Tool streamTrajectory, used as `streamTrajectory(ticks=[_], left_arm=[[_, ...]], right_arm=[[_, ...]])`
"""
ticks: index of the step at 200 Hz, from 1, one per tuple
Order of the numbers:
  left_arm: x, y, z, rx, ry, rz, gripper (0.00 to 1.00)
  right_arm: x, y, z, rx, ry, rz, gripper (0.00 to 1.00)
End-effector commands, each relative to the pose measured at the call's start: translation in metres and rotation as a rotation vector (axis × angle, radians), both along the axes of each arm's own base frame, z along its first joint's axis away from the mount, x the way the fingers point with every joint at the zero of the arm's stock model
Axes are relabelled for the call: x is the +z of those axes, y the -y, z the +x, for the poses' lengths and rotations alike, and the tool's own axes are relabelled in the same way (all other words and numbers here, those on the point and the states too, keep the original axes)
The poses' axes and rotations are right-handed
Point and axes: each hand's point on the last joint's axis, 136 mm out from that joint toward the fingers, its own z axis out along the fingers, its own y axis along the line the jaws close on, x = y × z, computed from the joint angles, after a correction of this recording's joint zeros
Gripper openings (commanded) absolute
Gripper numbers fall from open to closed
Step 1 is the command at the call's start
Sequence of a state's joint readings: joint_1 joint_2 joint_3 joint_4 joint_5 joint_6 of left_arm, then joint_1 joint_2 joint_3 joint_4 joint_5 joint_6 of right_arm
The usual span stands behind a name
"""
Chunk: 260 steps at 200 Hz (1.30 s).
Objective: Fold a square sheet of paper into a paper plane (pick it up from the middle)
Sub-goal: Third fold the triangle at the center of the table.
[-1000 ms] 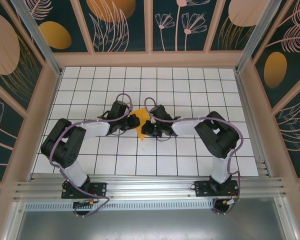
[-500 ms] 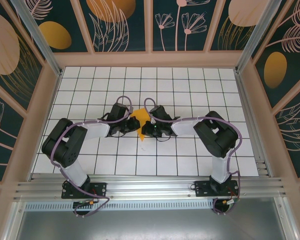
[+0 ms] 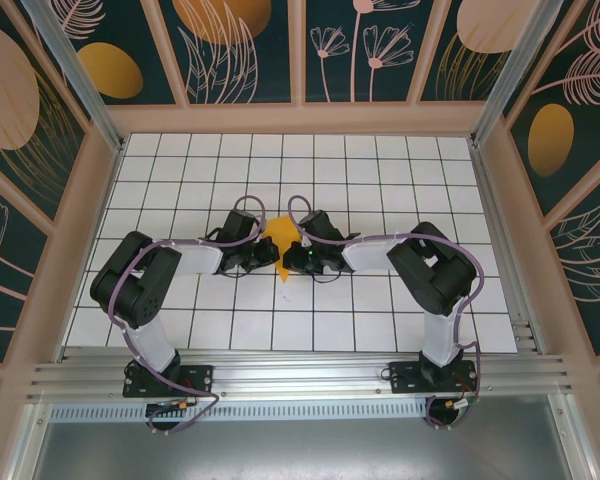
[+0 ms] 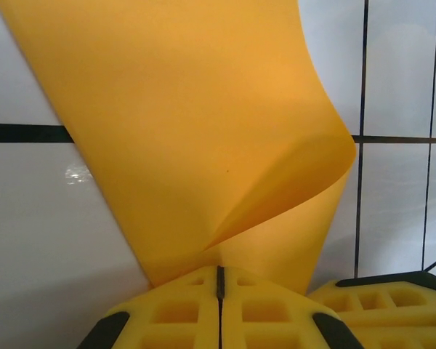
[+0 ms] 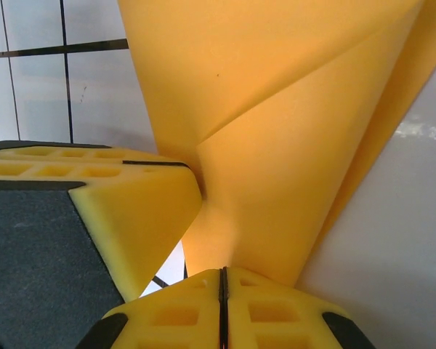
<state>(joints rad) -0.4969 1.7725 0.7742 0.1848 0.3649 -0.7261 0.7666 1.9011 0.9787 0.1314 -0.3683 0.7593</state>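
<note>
The square sheet of paper [image 3: 279, 240] is orange-yellow and folded into a narrow pointed shape, its tip toward the near edge, at the middle of the tiled table. My left gripper [image 3: 268, 253] pinches its left side and my right gripper [image 3: 291, 260] its right side, the two almost touching. In the left wrist view the paper [image 4: 203, 131] curls over itself and rises from my shut left gripper [image 4: 219, 270]. In the right wrist view a creased flap of paper [image 5: 276, 109] comes out of my shut right gripper [image 5: 222, 273]. The left gripper's fingers [image 5: 123, 211] sit close beside it.
The white grid table [image 3: 400, 180] is walled by dark floral panels [image 3: 240, 50] at the back and sides. An aluminium rail [image 3: 300, 375] runs along the near edge by the arm bases. Open tiles lie around both arms.
The left arm has moved down a little, lowering its gripper beside the paper. The right arm and the paper's place have stayed the same.
</note>
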Motion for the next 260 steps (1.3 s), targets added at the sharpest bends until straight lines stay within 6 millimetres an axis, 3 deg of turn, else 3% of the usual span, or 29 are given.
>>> streamTrajectory(ticks=[1,33,114,159,216,238,260], left_arm=[[-0.018,-0.012,-0.004,0.02,-0.043,0.088,0.06],[-0.024,-0.017,-0.005,0.028,-0.055,0.119,0.06],[-0.028,-0.022,-0.004,0.048,-0.061,0.149,0.06],[-0.03,-0.024,-0.005,0.055,-0.068,0.154,0.06],[-0.03,-0.025,-0.005,0.061,-0.065,0.156,0.06],[-0.031,-0.025,-0.005,0.062,-0.066,0.159,0.06],[-0.031,-0.025,-0.005,0.061,-0.065,0.16,0.06]], right_arm=[[0.016,-0.009,0.008,0.021,0.038,0.033,0.1],[0.026,-0.012,0.002,0.059,0.041,0.056,0.1],[-0.012,-0.002,-0.042,0.151,-0.082,-0.029,0.1],[0.006,-0.006,-0.042,0.165,-0.041,-0.016,0.1],[-0.02,0.0,-0.061,0.199,-0.105,-0.082,0.1],[-0.012,0.0,-0.068,0.231,-0.092,-0.08,0.1],[0.016,-0.001,-0.05,0.201,0.002,-0.051,0.1]])
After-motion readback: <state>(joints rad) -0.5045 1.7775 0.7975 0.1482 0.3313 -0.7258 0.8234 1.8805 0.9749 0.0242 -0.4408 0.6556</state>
